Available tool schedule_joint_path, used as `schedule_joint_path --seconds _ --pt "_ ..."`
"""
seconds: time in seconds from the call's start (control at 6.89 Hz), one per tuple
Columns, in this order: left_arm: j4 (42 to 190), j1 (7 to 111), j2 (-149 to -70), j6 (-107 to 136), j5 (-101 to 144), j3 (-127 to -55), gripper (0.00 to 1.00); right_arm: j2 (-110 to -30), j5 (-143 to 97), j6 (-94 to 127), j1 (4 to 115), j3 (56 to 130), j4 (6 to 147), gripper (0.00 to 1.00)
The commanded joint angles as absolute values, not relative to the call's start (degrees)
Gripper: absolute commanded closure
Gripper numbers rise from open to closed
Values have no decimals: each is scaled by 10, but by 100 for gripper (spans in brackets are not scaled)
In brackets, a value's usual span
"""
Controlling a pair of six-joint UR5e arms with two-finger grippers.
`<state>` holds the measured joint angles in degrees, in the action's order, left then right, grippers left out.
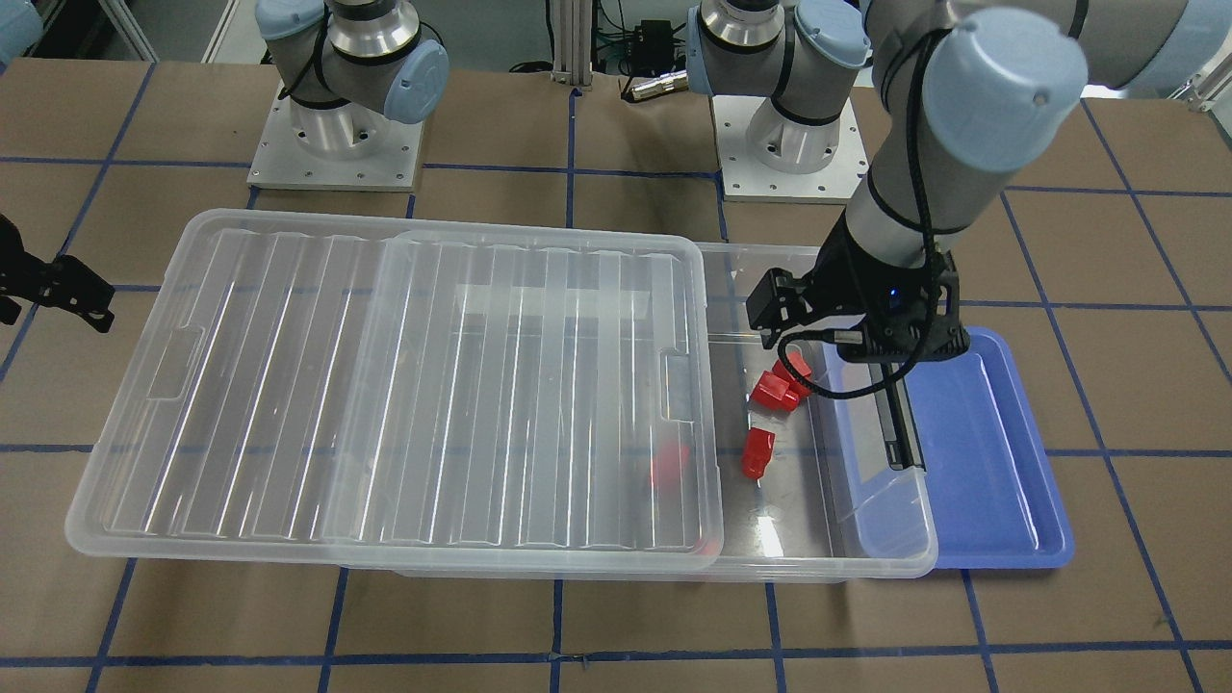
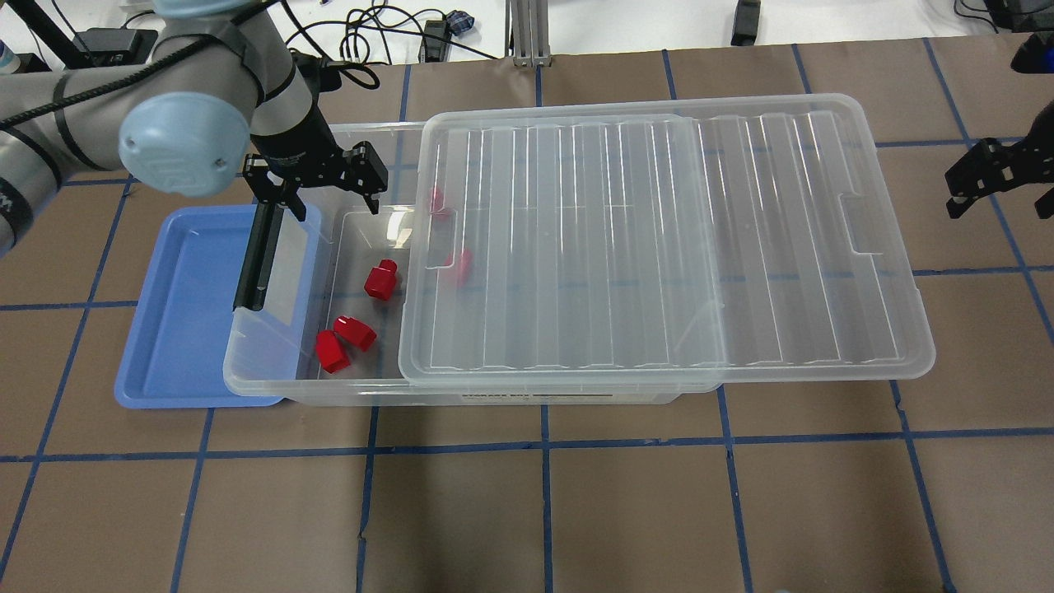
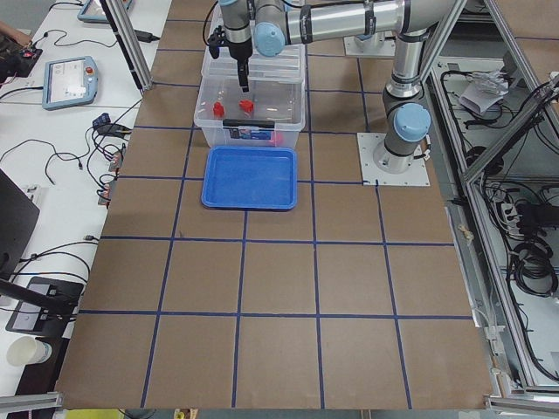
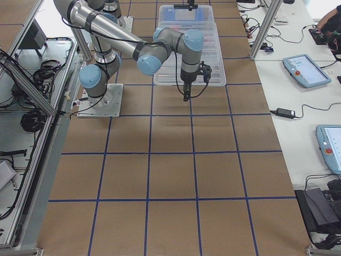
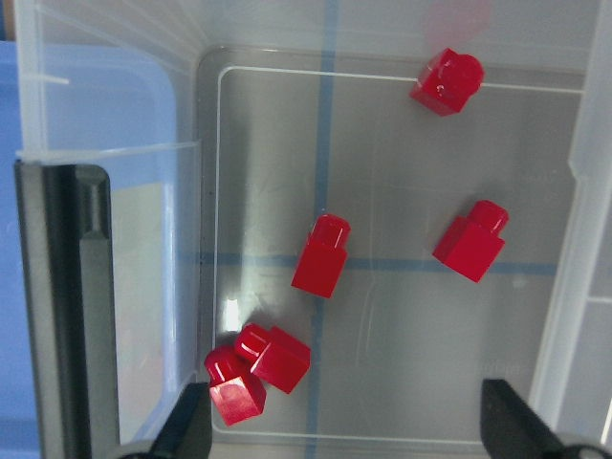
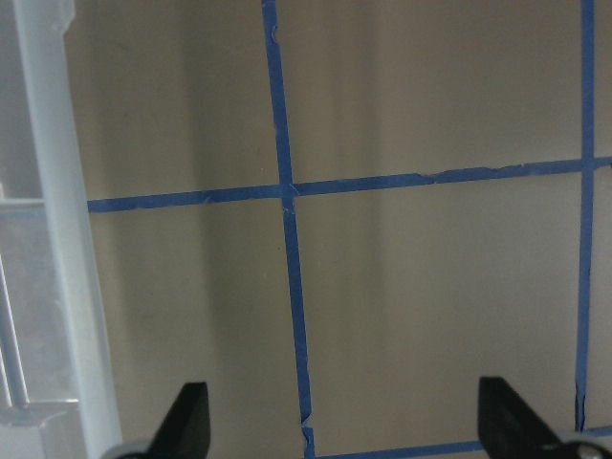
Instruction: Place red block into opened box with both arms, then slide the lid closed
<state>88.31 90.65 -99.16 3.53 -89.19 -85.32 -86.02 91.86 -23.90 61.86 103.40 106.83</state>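
The clear box (image 2: 494,397) lies across the table with its ribbed lid (image 2: 659,247) slid toward my right, leaving the left end uncovered. Several red blocks lie on the box floor: one red block (image 5: 321,255) sits mid-floor, a pair (image 5: 273,352) touch near the handle end, and two show dimly under the lid (image 2: 461,265). My left gripper (image 5: 349,440) hangs open over that uncovered end with nothing between its fingers. Out past the lid's far end, my right gripper (image 6: 349,426) is open above bare table, beside the lid's edge (image 6: 57,239).
A shallow blue tray (image 2: 181,313) holds nothing and lies beside the box's left end, below the black bar handle (image 2: 255,263). Brown table with blue tape lines surrounds the box. Both arm bases (image 1: 337,144) stand behind it.
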Motion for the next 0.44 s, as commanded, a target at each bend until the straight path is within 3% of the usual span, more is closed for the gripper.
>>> schedule_joint_path --seconds 0.0,0.29 --pt "919 911 -929 29 -892 -844 0 -860 915 -236 621 1048 1073 0" --pt "915 909 -891 21 -890 -834 0 -857 914 -233 626 1060 1090 0"
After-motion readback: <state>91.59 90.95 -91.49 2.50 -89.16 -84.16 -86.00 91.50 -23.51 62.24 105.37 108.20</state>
